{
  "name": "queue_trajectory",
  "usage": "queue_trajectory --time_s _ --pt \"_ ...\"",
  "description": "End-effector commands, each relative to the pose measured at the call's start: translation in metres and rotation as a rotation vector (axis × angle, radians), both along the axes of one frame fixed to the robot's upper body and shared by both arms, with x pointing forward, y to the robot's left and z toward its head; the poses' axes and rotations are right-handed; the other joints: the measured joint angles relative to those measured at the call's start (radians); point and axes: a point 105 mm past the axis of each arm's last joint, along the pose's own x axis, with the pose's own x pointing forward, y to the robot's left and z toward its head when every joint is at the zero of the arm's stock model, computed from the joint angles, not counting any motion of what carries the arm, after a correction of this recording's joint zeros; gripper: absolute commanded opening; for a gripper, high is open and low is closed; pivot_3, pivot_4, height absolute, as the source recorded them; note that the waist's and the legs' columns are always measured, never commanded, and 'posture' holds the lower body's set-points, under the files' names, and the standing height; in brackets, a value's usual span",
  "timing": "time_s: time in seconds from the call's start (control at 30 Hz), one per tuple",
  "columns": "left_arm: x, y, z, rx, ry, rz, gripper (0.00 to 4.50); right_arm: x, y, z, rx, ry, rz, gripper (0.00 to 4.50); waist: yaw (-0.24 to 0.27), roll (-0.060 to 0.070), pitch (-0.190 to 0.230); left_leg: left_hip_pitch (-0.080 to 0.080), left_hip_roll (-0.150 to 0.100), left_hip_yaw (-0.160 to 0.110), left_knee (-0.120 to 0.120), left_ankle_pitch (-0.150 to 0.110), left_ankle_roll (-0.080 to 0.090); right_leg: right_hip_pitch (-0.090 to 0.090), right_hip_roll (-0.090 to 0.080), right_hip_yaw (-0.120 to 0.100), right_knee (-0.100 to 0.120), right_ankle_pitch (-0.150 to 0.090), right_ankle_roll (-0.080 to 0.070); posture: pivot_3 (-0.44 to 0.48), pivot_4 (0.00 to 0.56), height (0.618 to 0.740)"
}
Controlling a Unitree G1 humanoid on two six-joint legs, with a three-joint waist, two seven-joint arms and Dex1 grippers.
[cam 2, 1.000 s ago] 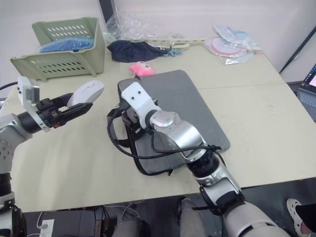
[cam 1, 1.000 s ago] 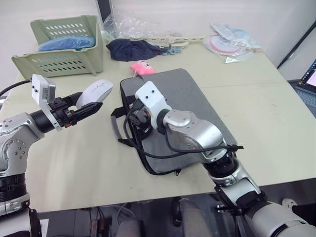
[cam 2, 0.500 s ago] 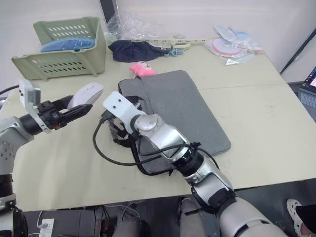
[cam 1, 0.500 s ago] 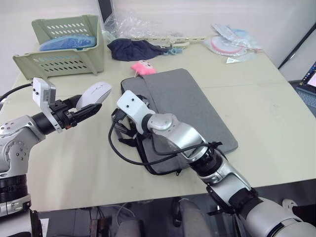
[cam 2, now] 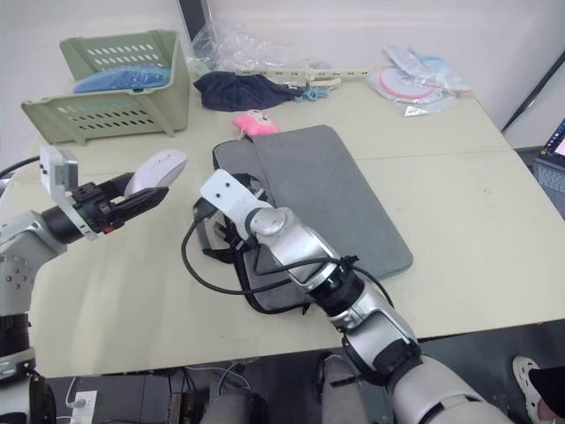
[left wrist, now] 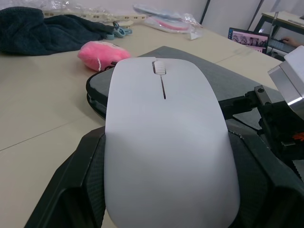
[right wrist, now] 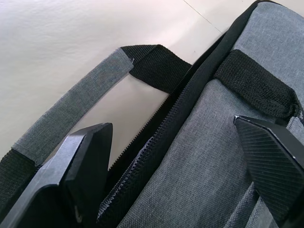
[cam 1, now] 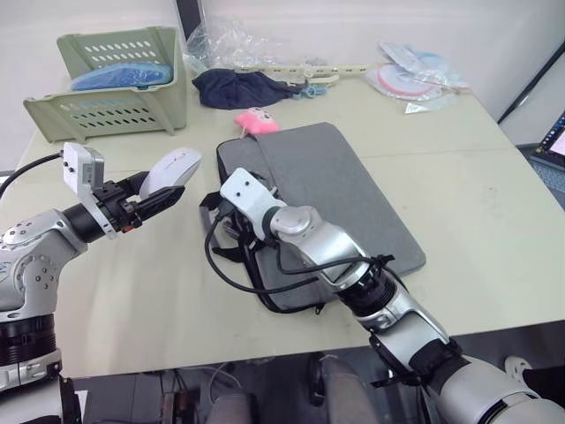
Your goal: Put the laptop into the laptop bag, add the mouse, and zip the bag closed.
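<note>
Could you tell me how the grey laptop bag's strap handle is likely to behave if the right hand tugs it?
The strap handle looks like soft webbing lying slack on the table, so it would probably flop and bend. The laptop bag might slide before its opening lifts.

no legible text, labels or numbers

the mouse point(left wrist: 166, 142) top is plain white with no brand mark; the laptop bag point(cam 1: 344, 190) fabric carries no readable tag; the green basket point(cam 1: 110, 79) and the packets point(cam 1: 415, 79) at the far edge of the table show no print that can be made out; the lit screen point(left wrist: 248, 40) beyond the table is too small to read
</note>
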Motion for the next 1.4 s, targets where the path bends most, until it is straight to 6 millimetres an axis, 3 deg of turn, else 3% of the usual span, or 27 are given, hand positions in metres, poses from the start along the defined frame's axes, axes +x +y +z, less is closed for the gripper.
queue_trajectory --time_s 0.03,0.1,0.13,0.23,0.27,0.6,0.77,0.93,1.03,1.4 --pt "-0.003 -0.004 0.013 0.013 -0.063 -0.013 2.86 0.000 -0.001 0.011 0.027 -0.027 0.001 3.03 0.000 0.000 0.000 0.000 0.000 0.000 0.000 0.000 0.000 0.000 0.000 0.000 0.000 0.000 0.000 0.000 0.150 0.740" --pt "-0.003 -0.005 0.012 0.013 -0.063 -0.015 2.86 0.000 -0.003 0.012 0.025 -0.033 -0.005 1.94 0.000 0.000 0.000 0.000 0.000 0.000 0.000 0.000 0.000 0.000 0.000 0.000 0.000 0.000 0.000 0.000 0.150 0.740" --pt "-0.002 -0.005 0.012 0.012 -0.064 -0.016 2.86 0.000 -0.003 0.013 0.025 -0.034 -0.007 1.74 0.000 0.000 0.000 0.000 0.000 0.000 0.000 0.000 0.000 0.000 0.000 0.000 0.000 0.000 0.000 0.000 0.150 0.740" --pt "-0.002 -0.006 0.012 0.009 -0.064 -0.017 2.86 0.000 -0.004 0.014 0.026 -0.039 -0.009 0.23 0.001 0.000 0.000 0.000 0.000 0.000 0.000 0.000 0.000 0.000 0.000 0.000 0.000 0.000 0.000 0.000 0.150 0.740" --pt "-0.002 -0.006 0.012 0.008 -0.064 -0.017 2.86 0.000 -0.004 0.015 0.025 -0.041 -0.010 0.10 0.001 0.000 0.000 0.000 0.000 0.000 0.000 0.000 0.000 0.000 0.000 0.000 0.000 0.000 0.000 0.000 0.150 0.740" --pt "-0.001 -0.008 0.009 0.010 -0.056 -0.021 2.86 0.002 -0.013 0.020 0.038 -0.048 -0.037 0.10 0.003 0.000 0.000 0.000 0.000 -0.001 0.000 0.000 0.000 0.000 0.000 0.000 0.000 0.000 0.000 0.000 0.150 0.740" --pt "-0.001 -0.016 0.001 0.011 -0.030 -0.051 2.86 0.007 -0.049 0.041 0.067 -0.043 -0.075 0.10 0.010 0.000 0.000 -0.001 0.000 -0.002 0.000 0.000 0.000 0.000 -0.001 0.000 0.000 0.000 0.000 0.000 0.150 0.740" --pt "0.000 -0.024 -0.004 0.002 -0.013 -0.077 2.86 0.006 -0.071 0.054 0.091 -0.024 -0.099 0.10 0.026 0.000 0.000 -0.002 -0.001 -0.003 0.001 0.000 0.000 0.000 -0.001 0.000 -0.001 0.000 0.000 0.000 0.150 0.740" --pt "0.004 -0.035 -0.007 -0.007 -0.006 -0.109 2.86 0.004 -0.082 0.073 0.131 -0.013 -0.108 0.10 0.030 0.000 0.000 -0.002 -0.001 -0.003 0.001 0.000 0.000 0.000 -0.001 0.000 -0.001 0.000 0.000 0.000 0.150 0.740" --pt "0.015 -0.064 -0.016 -0.016 0.014 -0.186 2.86 -0.005 -0.083 0.113 0.162 -0.059 -0.079 0.10 0.027 0.000 0.000 -0.002 0.000 -0.001 0.001 0.000 0.000 0.000 0.000 0.000 -0.001 0.000 0.000 0.000 0.150 0.740"
